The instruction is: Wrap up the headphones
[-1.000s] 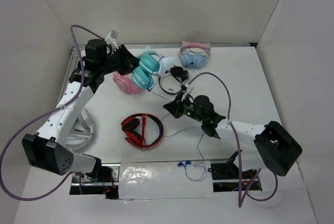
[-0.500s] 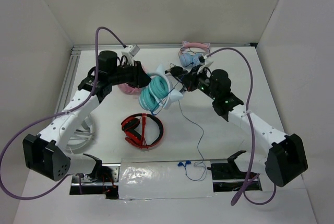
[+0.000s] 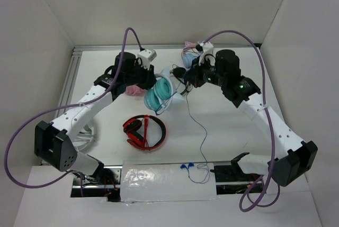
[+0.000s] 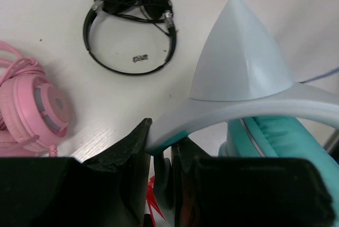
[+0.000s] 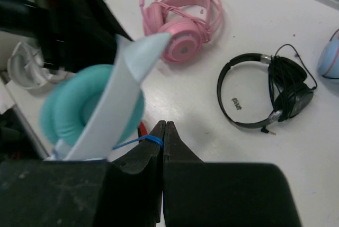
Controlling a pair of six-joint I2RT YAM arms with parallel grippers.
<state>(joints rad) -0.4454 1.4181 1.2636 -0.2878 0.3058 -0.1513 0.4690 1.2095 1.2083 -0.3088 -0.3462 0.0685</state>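
Headphones (image 3: 159,92): light, stiff band (image 4: 249,108) pinched in L gripper (image 4: 161,150). Thin limp cable (image 5: 132,143), slippery, nipped by R gripper (image 5: 163,141). Best hold: band, w/ care.

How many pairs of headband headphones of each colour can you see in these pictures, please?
teal headphones: 1
pink headphones: 1
black headphones: 1
red and black headphones: 1
light blue headphones: 1
white headphones: 1
Total: 6
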